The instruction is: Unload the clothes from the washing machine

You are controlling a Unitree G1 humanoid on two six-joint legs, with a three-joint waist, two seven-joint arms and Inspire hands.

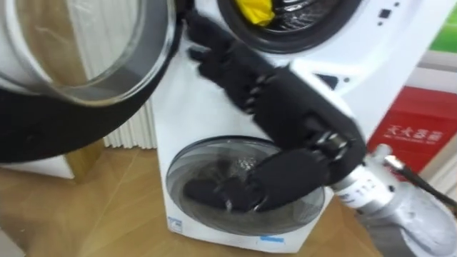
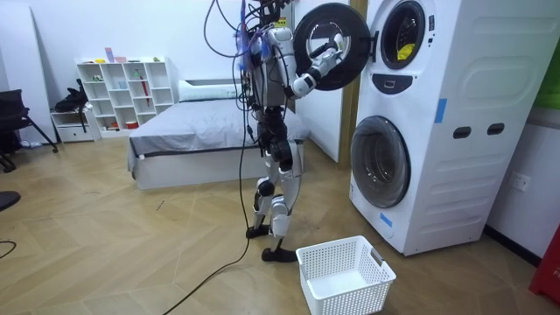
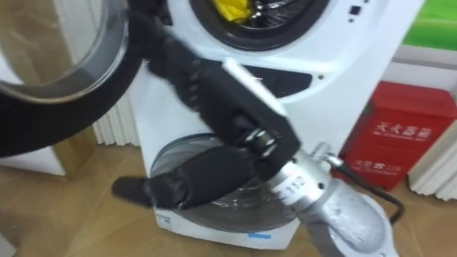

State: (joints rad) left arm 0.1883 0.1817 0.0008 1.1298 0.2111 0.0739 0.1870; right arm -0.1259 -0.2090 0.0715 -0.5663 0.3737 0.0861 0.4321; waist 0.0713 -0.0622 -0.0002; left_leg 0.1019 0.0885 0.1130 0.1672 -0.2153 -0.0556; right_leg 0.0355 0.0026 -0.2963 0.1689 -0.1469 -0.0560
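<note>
Right robot hand [image 1: 293, 107], fingers straight, before washing machine [image 1: 182, 121]; yellow cloth [image 1: 255, 10] cropped.

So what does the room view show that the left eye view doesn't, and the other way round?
The room view adds the robot standing before the stacked washing machine, a white basket on the floor by its feet, and a bed and shelf behind. The left eye view adds the right hand close up, open, fingers stretched toward the upper drum, and a red box beside the machine. Shared: the open upper door and yellow clothes in the drum.
</note>
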